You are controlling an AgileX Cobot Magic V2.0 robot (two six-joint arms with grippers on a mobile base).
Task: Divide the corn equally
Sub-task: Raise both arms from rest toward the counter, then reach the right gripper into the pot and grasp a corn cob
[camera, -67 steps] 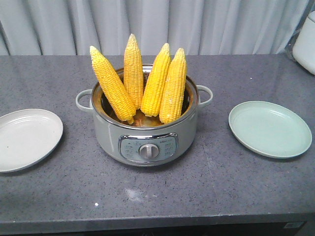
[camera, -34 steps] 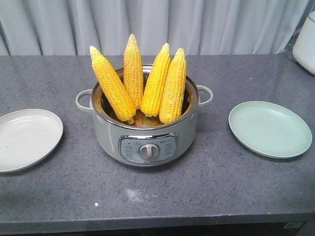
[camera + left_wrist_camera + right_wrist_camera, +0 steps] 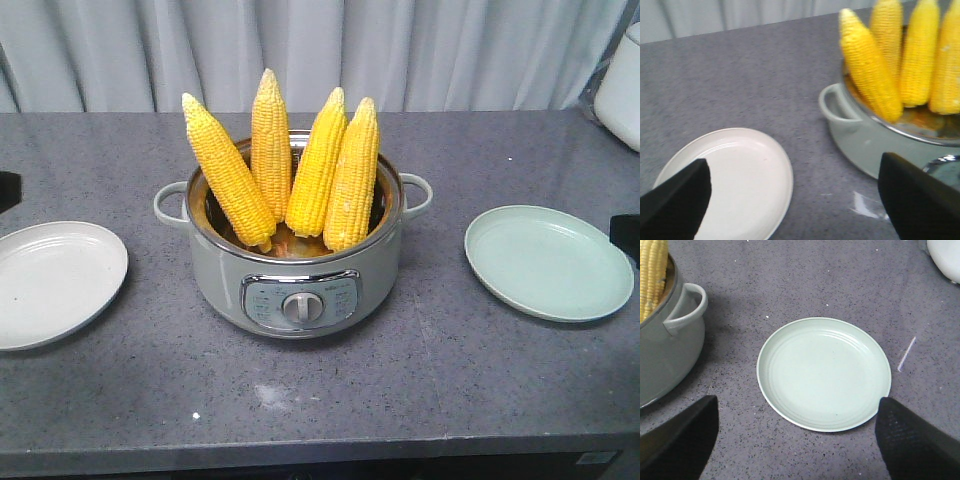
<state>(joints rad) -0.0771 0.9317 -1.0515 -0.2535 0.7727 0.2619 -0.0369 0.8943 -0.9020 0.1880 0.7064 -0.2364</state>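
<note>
Two dark shapes have slid into the front view since half a second ago, one (image 3: 5, 190) at the left edge and one (image 3: 627, 238) at the right, apparently the two arms arriving; nothing else has shifted. Four bright yellow, husked corn cobs (image 3: 318, 165) stand tips-up, leaning on one another, inside a grey-green electric cooking pot (image 3: 215, 275) with a steel rim and front dial, at the middle of a grey speckled stone table (image 3: 420, 400). A round white plate (image 3: 50, 285) lies well to its left and a round pale-green plate (image 3: 550, 262) well to its right, both bare.

Left wrist view: the left pincer (image 3: 794, 162) is spread wide and holds nothing, poised over the white plate's pot-side edge, with the pot's loop handle (image 3: 837, 102) beyond.

Right wrist view: the right pincer (image 3: 797, 401) is likewise wide apart and empty, over the green plate.

No cob is out of the pot yet; an even split would likely mean two per plate. The hazard is that the cobs prop each other up, so lifting one could topple its neighbours onto the table, and rounded kernels may slip from a narrow grip.
</note>
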